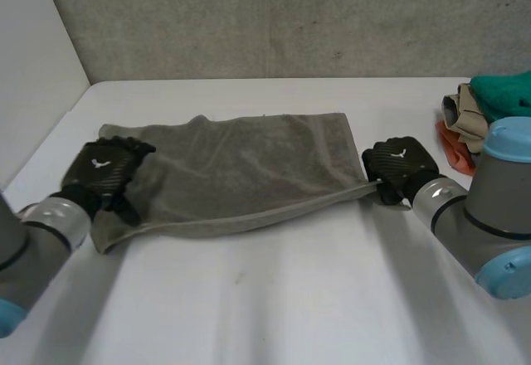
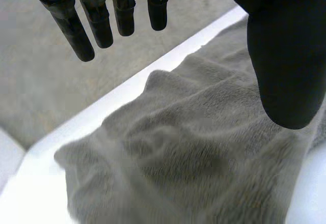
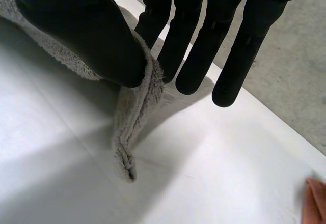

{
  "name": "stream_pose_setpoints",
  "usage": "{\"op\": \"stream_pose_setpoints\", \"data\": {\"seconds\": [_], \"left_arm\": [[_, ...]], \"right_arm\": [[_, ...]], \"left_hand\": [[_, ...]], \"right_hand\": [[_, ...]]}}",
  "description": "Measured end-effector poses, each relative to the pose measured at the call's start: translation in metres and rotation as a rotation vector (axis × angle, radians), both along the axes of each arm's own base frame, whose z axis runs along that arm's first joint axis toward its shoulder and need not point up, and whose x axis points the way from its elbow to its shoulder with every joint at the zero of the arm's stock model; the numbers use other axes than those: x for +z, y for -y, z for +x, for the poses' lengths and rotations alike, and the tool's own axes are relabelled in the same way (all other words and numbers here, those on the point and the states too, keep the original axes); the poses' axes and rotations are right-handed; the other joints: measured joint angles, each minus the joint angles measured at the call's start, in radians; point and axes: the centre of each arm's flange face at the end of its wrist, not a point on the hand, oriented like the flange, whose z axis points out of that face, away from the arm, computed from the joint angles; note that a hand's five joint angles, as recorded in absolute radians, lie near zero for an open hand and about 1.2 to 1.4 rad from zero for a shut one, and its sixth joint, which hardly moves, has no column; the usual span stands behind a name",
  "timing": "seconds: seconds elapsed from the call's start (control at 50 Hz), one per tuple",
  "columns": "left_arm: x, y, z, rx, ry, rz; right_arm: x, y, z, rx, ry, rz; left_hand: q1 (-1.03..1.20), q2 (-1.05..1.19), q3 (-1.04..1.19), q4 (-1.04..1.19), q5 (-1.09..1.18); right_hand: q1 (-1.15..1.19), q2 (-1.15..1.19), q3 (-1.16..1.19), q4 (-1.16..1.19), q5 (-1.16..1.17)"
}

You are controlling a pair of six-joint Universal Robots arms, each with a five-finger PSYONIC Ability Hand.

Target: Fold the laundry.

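Observation:
A grey towel (image 1: 241, 170) lies folded in two across the middle of the white table (image 1: 274, 299), its near edge slightly raised. My left hand (image 1: 104, 170) hovers over the towel's left end. In the left wrist view its fingers (image 2: 102, 15) are straight, the thumb (image 2: 285, 56) stands apart, and the towel (image 2: 193, 158) lies free below the palm. My right hand (image 1: 402, 164) is at the towel's near right corner. In the right wrist view its thumb (image 3: 86, 35) pinches that corner (image 3: 135, 112) against the fingers, with the tip hanging down to the table.
A heap of other laundry sits at the table's right edge: a green cloth (image 1: 506, 91), a beige one (image 1: 465, 112) and an orange one (image 1: 455, 149), the orange one (image 3: 313, 201) also lying beyond my right hand's fingertips. A grey wall runs behind the table.

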Motion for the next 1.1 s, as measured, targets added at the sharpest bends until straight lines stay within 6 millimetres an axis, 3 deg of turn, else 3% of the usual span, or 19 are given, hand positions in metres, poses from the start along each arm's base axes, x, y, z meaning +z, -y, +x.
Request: {"op": "stream_pose_setpoints", "data": {"seconds": [0.16,0.3,0.48,0.54,0.56,0.58,0.6,0.68,0.78,0.82,0.84,0.86,0.9,0.92,0.94,1.04,1.1], "left_arm": [[-0.006,-0.007,0.032,0.080,-0.096,0.174],[-0.021,-0.008,0.045,0.066,-0.053,0.243],[-0.040,0.007,0.051,0.049,0.022,0.255],[-0.044,0.012,0.049,0.043,0.033,0.256],[-0.045,0.015,0.048,0.040,0.037,0.253],[-0.045,0.016,0.048,0.038,0.038,0.249],[-0.043,0.018,0.046,0.036,0.041,0.241],[-0.033,0.021,0.043,0.034,0.040,0.209],[0.009,0.019,0.040,0.054,0.015,0.087],[0.034,0.016,0.040,0.065,0.000,0.014],[0.059,0.011,0.041,0.072,-0.012,-0.059],[0.068,0.009,0.040,0.073,-0.016,-0.085],[0.100,-0.002,0.040,0.075,-0.027,-0.178],[0.125,-0.012,0.039,0.072,-0.033,-0.249],[0.140,-0.019,0.038,0.069,-0.035,-0.291],[0.187,-0.043,0.035,0.043,-0.033,-0.383],[0.186,-0.039,0.030,0.024,-0.024,-0.311]], "right_arm": [[-0.002,0.001,-0.002,-0.004,0.002,0.008],[-0.005,-0.002,0.003,0.010,0.002,0.016],[-0.005,-0.004,0.003,0.012,0.003,0.018],[-0.004,-0.004,0.002,0.010,0.004,0.016],[-0.003,-0.004,0.002,0.010,0.005,0.015],[-0.003,-0.004,0.001,0.010,0.006,0.013],[-0.001,-0.005,0.001,0.010,0.007,0.009],[0.006,-0.006,0.001,0.009,0.010,-0.008],[0.038,-0.006,-0.004,0.002,-0.001,-0.074],[0.060,-0.006,-0.010,-0.007,-0.021,-0.114],[0.078,-0.007,-0.016,-0.015,-0.042,-0.148],[0.085,-0.008,-0.018,-0.018,-0.050,-0.160],[0.122,-0.012,-0.029,-0.037,-0.091,-0.225],[0.148,-0.018,-0.036,-0.050,-0.115,-0.269],[0.160,-0.021,-0.039,-0.056,-0.125,-0.289],[0.215,-0.043,-0.049,-0.069,-0.158,-0.352],[0.217,-0.048,-0.044,-0.042,-0.191,-0.318]], "left_hand": [[0.239,0.223,0.226,0.232,0.235],[0.291,0.283,0.283,0.295,0.296],[0.302,0.296,0.296,0.306,0.308],[0.547,0.504,0.503,0.512,0.507],[0.776,0.731,0.709,0.718,0.707],[0.877,0.813,0.808,0.818,0.807],[0.933,0.918,0.912,0.917,0.901],[0.933,0.955,0.949,0.961,0.918],[0.933,0.955,0.949,0.962,0.918],[0.933,0.955,0.949,0.962,0.918],[0.933,0.955,0.949,0.962,0.918],[0.933,0.955,0.949,0.962,0.918],[0.933,0.955,0.949,0.962,0.918],[0.933,0.955,0.950,0.962,0.918],[0.933,0.955,0.950,0.962,0.918],[0.933,0.956,0.950,0.963,0.918],[0.933,0.956,0.950,0.963,0.918]], "right_hand": [[0.000,0.000,0.000,0.000,0.000],[0.000,0.000,0.000,0.000,0.000],[0.000,0.000,0.000,0.000,0.000],[0.000,0.000,0.000,0.000,0.000],[0.000,0.000,0.000,0.000,0.000],[0.000,0.000,0.000,0.000,0.000],[0.000,0.000,0.000,0.000,0.000],[0.000,0.000,0.000,0.000,0.000],[0.000,0.000,0.004,0.001,0.000],[0.000,0.000,0.005,0.002,0.000],[0.000,0.000,0.005,0.003,0.000],[0.000,0.000,0.005,0.003,0.000],[0.000,0.000,0.005,0.003,0.000],[0.000,0.000,0.005,0.003,0.000],[0.000,0.001,0.006,0.003,0.000],[0.000,0.001,0.007,0.004,0.002],[0.009,0.001,0.007,0.004,0.004]]}}
